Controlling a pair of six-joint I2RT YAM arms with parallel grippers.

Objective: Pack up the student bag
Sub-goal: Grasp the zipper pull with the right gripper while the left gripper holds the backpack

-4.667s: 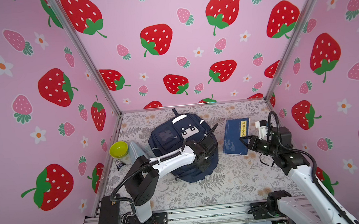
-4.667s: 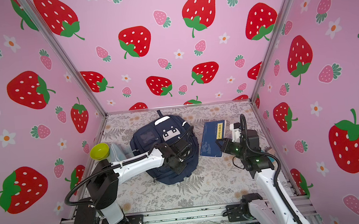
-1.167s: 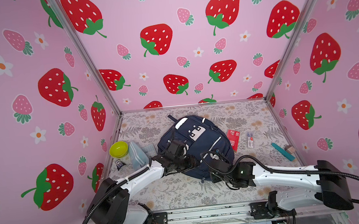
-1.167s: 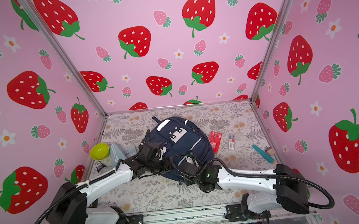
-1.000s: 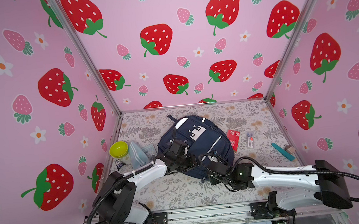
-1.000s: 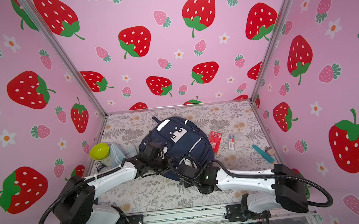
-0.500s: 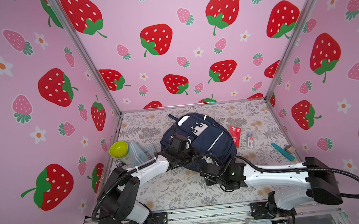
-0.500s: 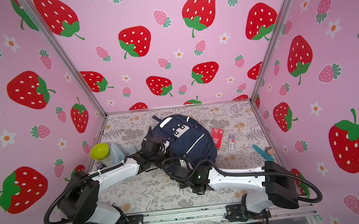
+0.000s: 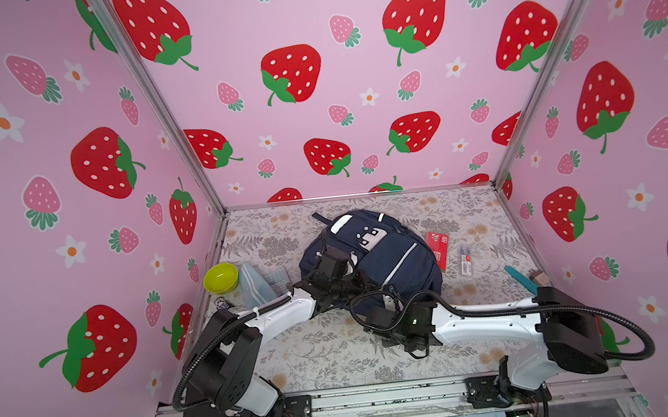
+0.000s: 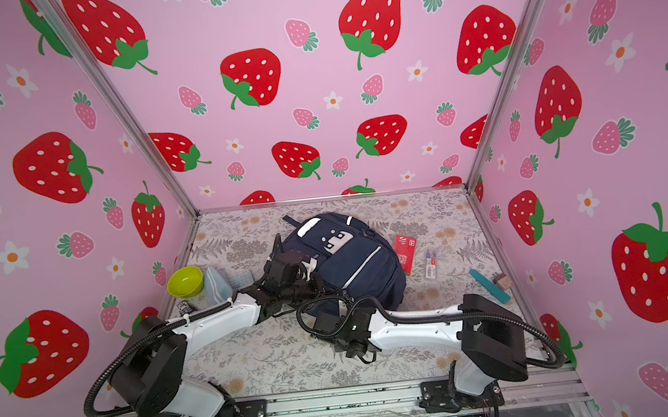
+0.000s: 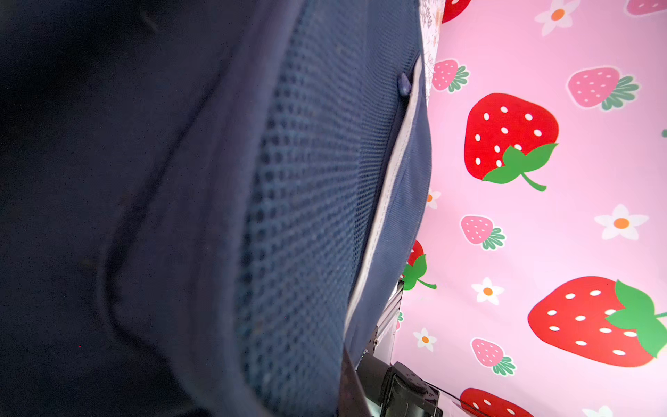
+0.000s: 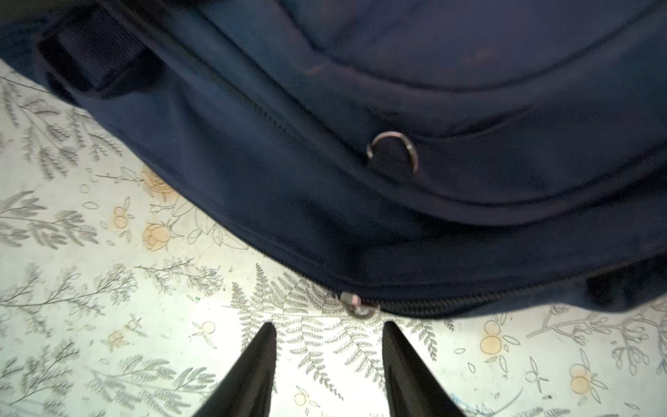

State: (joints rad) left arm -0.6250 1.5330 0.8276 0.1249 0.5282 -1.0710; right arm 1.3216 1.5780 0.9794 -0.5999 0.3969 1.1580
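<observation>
R claw (image 12: 328, 326) parted, ribbed tips (image 12: 260, 361) nr navy bag's (image 12: 361, 90) metal zip pull (image 12: 355, 305); L claw (image 9: 329, 262): nearly shut, likely gripping the bag.

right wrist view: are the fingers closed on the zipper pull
No, the fingers stand apart, short of the zipper pull, gripping nothing.

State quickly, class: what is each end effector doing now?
Left end effector: against the student bag; nearly closed, most likely gripping it.
Right end effector: open, empty, near the zipper pull.

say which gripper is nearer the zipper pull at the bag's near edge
Right: right gripper, jaws open, just short of the zipper pull; left gripper by the student bag's mesh side.
</observation>
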